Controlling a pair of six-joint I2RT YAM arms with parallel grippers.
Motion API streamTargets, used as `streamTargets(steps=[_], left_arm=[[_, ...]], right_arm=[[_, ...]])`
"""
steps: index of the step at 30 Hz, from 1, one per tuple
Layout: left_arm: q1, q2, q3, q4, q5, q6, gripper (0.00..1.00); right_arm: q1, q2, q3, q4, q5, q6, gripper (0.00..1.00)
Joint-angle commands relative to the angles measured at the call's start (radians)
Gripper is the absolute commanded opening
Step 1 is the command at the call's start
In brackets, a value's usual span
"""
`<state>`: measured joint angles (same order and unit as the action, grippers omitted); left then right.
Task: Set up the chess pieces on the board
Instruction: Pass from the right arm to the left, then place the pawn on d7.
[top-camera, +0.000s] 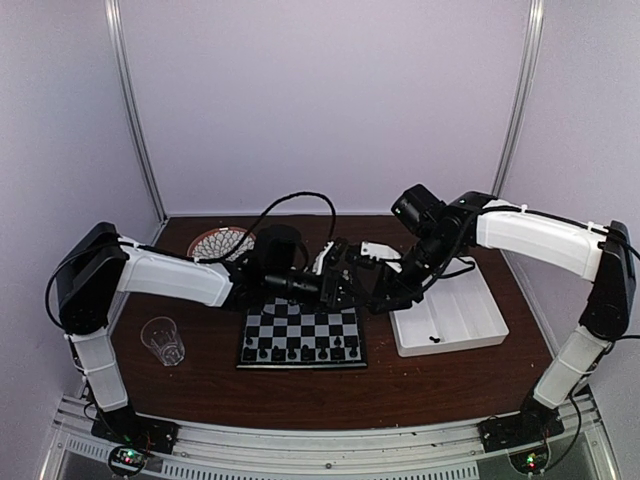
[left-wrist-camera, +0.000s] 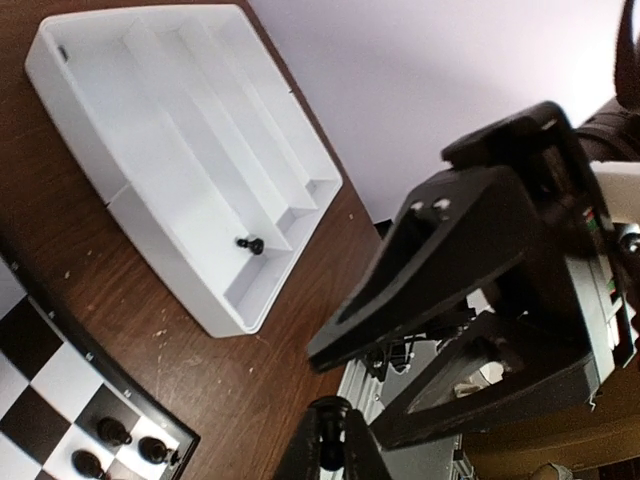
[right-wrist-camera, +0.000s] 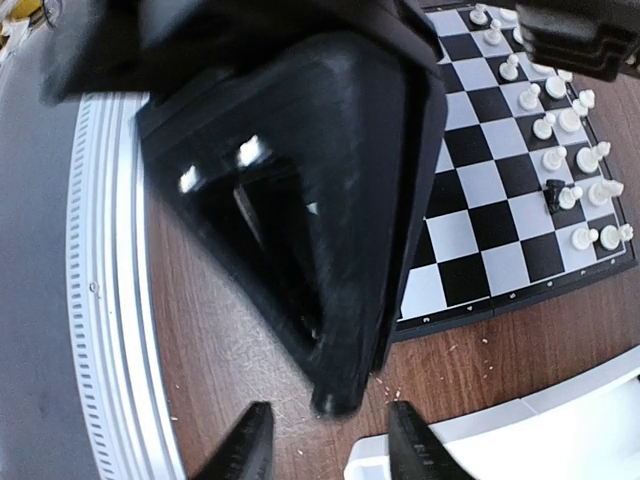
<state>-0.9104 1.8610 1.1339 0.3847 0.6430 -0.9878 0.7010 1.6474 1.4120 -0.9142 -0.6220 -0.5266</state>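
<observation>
Setup under way: my right jaws gape, left jaws nearly shut, both at 12 o'clock of the board (top-camera: 300, 328). Next, probably: set the black chessman (left-wrist-camera: 250, 244) in my left jaws on the board.

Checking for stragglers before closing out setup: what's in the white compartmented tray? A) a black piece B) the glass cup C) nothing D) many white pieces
A: a small black chess piece lies in one compartment of the white compartmented tray; no white pieces or cup show in it.
</observation>
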Motion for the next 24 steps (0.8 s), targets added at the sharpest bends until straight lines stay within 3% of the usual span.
streamTargets(steps=[1, 5, 11, 16, 24], left_arm=[[0.044, -0.12, 0.046, -0.32, -0.039, 0.179, 0.04], [0.052, -0.189, 0.202, -0.871, -0.201, 0.514, 0.04], [0.056, -0.15, 0.361, -1.32, -0.371, 0.719, 0.04], [0.056, -0.085, 0.42, -1.448, -0.429, 0.76, 0.04], [0.052, 0.013, 0.469, -1.422, -0.38, 0.73, 0.04]], right_arm=[[-0.043, -0.093, -0.072, -0.04, 0.017, -0.054, 0.47], [-0.125, -0.183, -0.188, -0.021, 0.006, -0.098, 0.5], [-0.159, -0.211, -0.31, 0.044, 0.044, -0.134, 0.5], [-0.161, -0.203, -0.31, 0.044, 0.068, -0.144, 0.5], [-0.161, -0.187, -0.315, 0.035, 0.059, -0.154, 0.51]])
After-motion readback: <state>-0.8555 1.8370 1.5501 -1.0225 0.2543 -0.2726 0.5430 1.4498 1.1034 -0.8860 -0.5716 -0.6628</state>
